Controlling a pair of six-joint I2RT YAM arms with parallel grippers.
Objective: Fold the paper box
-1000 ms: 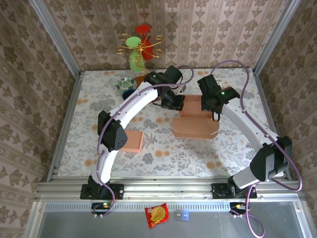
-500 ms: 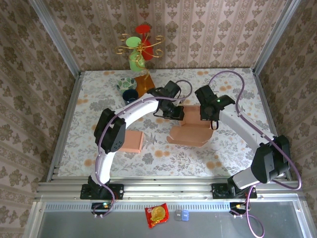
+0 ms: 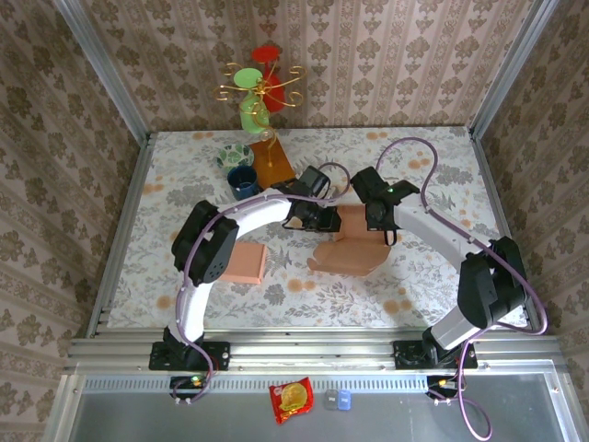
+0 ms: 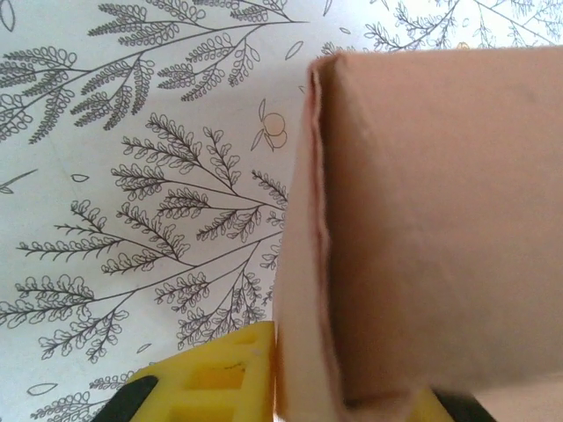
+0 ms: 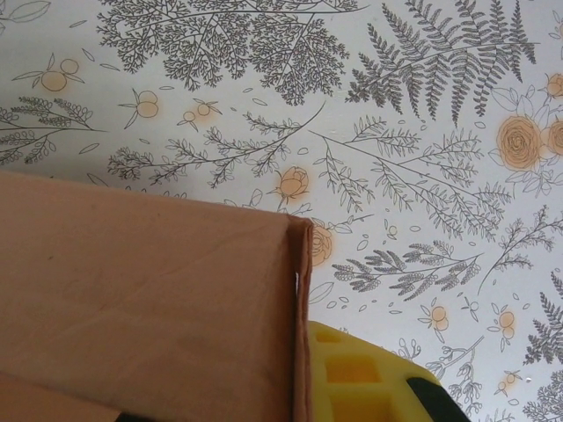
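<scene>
Terracotta card, the paper box (image 3: 354, 250) lay in the middle of the desk (image 3: 428, 161), its long axis running left to right and its outline skewed, not yet square. Both arms met it along its far edge, the left jaws at the far-left corner and the right jaws at the far-right, so the box's body lay on the near side of both, toward the bases; neither arm was plainly nearer. In the right wrist view an upright wall's edge sat hard against a yellow pad (image 5: 361, 382), and those jaws were clamped on the box. In the left wrist view a wall stood between two yellow pads (image 4: 211, 391); whether they were pinching it I could not tell. From above the wrists covered the far edge, and both wrist views cut the pads off at the bottom.
</scene>
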